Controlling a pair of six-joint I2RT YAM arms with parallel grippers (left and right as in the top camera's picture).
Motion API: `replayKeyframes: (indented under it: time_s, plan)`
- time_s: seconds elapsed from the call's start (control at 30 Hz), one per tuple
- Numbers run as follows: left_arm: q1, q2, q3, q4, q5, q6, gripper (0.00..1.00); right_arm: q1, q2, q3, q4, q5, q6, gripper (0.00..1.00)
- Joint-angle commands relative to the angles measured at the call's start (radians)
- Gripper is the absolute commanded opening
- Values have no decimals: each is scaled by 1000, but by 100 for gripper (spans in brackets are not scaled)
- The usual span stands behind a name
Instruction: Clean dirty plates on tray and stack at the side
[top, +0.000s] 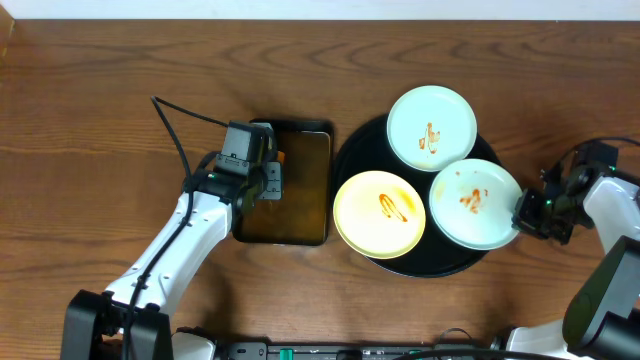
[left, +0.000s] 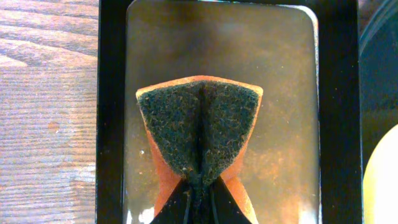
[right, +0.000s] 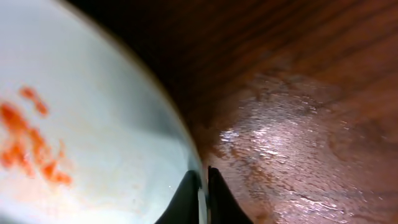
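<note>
Three plates lie on the round black tray (top: 365, 145). A mint-white plate (top: 432, 125) is at the back, a cream-yellow plate (top: 380, 212) at the front left, a second mint-white plate (top: 474, 203) at the front right. All carry orange sauce smears. My right gripper (top: 520, 212) is shut on the right rim of the front-right plate (right: 74, 137); the wrist view shows the fingers (right: 203, 186) pinching its edge. My left gripper (top: 268, 180) is shut on an orange sponge (left: 199, 134) with a dark scouring face, over the rectangular pan (left: 286, 93).
The dark rectangular pan (top: 300, 190) with a shiny brownish bottom sits just left of the tray. Brown wood tabletop (top: 100, 120) lies to the left and behind. A black cable runs from the left arm across the table.
</note>
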Motion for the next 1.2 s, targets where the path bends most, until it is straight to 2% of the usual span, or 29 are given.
replayKeyframes:
  time_s: [0.0,0.47,0.87,1.17]
  plan:
    - [-2,-6,10,-1,-1,-14,7,-4,15,10,2,0,-5,1]
    - [-2,-6,10,-1,-1,-14,7,-3,6,10,-7,-153,-26,1]
    - [-2,-12,10,41,-1,-13,8,-3,1,10,-31,-153,-51,1]
    - [-2,-158,10,170,-1,-13,7,-3,-67,10,-31,-103,-47,1]
